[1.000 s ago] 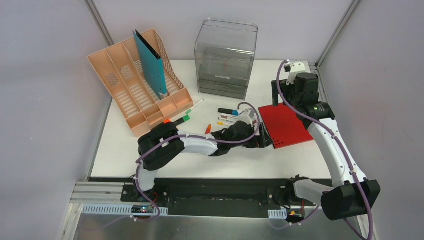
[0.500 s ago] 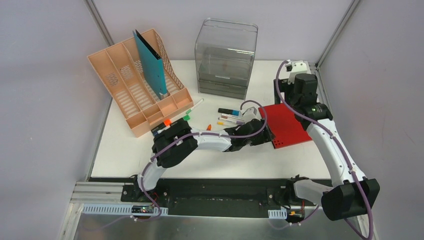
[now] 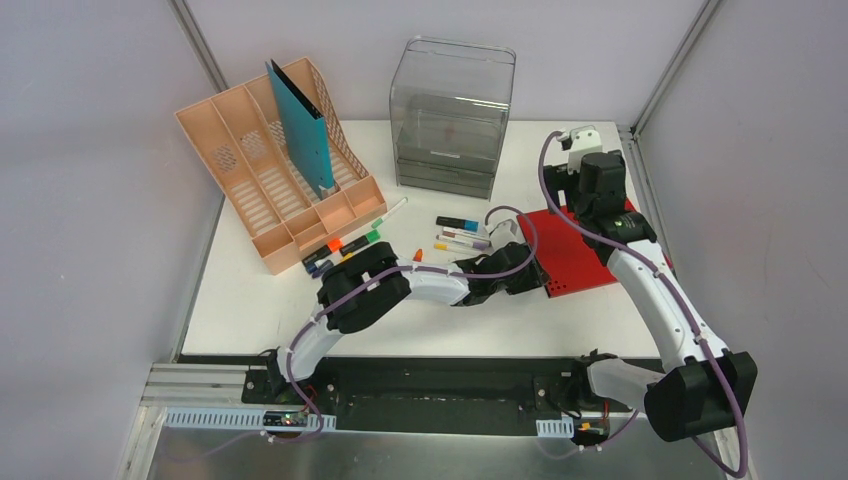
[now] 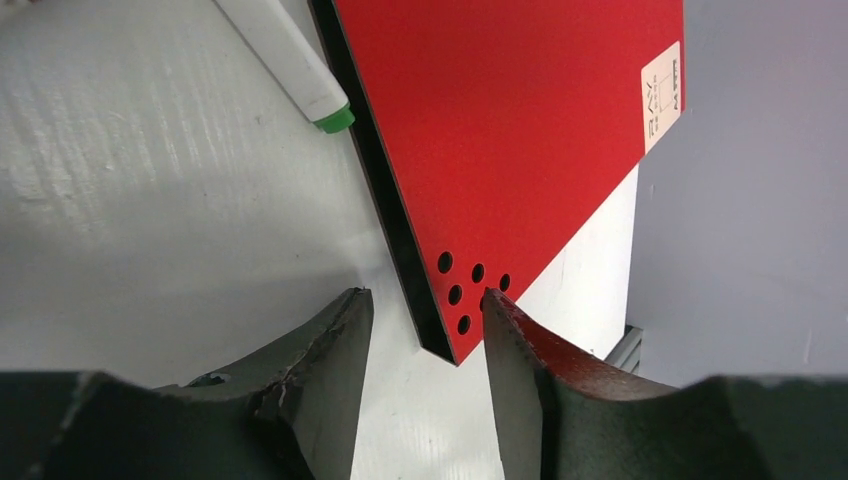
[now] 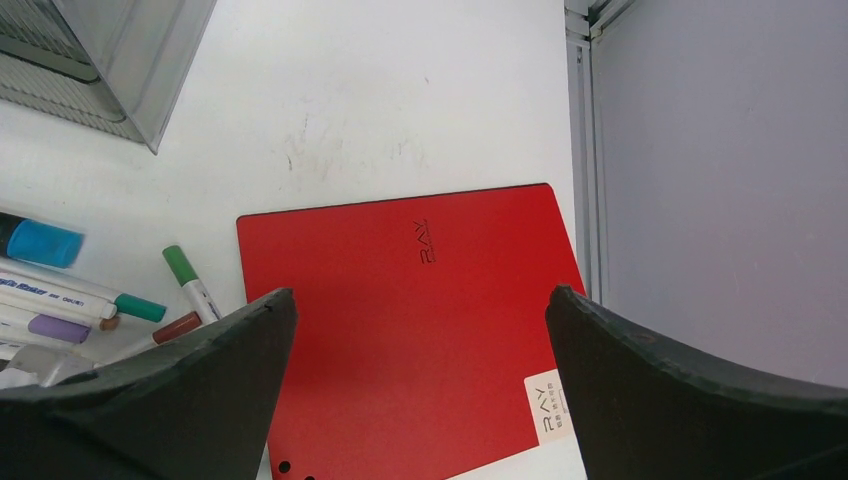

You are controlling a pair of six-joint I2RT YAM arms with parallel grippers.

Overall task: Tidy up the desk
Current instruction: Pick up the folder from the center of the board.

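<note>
Left tool (image 4: 422, 305) straddles red folder (image 4: 520, 120) corner; markers (image 3: 462, 232) just beside.

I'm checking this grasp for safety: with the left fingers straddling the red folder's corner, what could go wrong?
1. The left gripper has only the red folder's corner tip between its fingers; it may slip or swing.
2. The green-tipped marker beside the folder's edge could get knocked.
3. The right gripper hangs open above the folder; lifting might hit it.
</note>
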